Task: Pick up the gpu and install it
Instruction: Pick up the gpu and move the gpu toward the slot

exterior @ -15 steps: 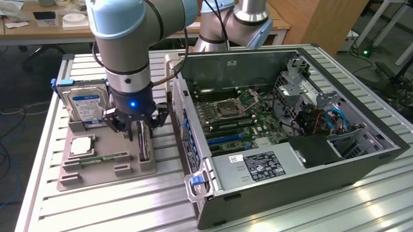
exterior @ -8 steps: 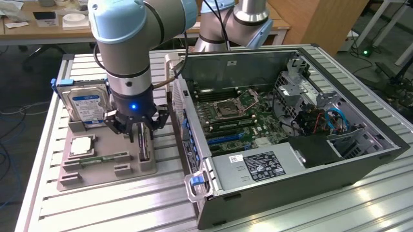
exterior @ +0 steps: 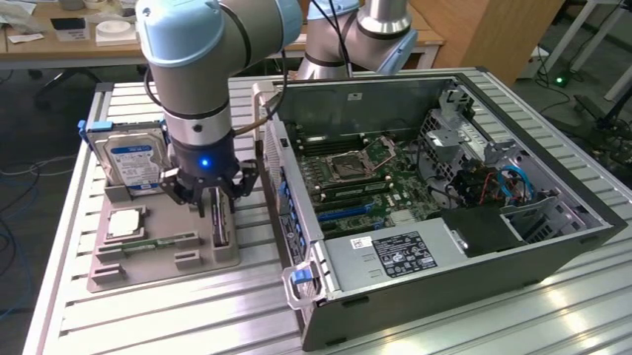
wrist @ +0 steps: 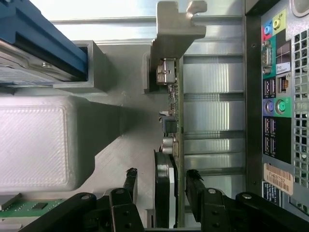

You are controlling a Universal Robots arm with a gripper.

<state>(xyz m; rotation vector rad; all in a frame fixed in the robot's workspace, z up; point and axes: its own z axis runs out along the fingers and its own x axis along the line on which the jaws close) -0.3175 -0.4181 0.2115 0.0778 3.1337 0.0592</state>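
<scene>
In the exterior view, at 11 o'clock of the grey holder (exterior: 148,270), the hard drive (exterior: 133,159) stands upright in its cradle. A processor (exterior: 126,222) and a memory stick (exterior: 158,242) lie flat toward 6 o'clock from it. All three sit close to the arm (exterior: 203,89), so a sideways drift on the way up could clip the drive.

At the holder's 3 o'clock edge the gpu (exterior: 221,225) stands on its long edge in a slot. The jaws are down over it and stand open around it, one finger on each face. The wrist view shows a sliver of air between each finger and the card, wider on the black face. It is not gripped yet.

That uneven gap is my first worry: closing off-centre would push the card against the slot wall and tilt it. A grip on the thin board edge could also slip, or press on small parts.

Its silver bracket (wrist: 176,34) hooks over the holder's end, so a pull that is not straight up could snag there and drag the holder across the table (exterior: 197,318).

At 3 o'clock the open computer case (exterior: 474,259) stands just beside the holder, so its near wall is a collision risk.
</scene>
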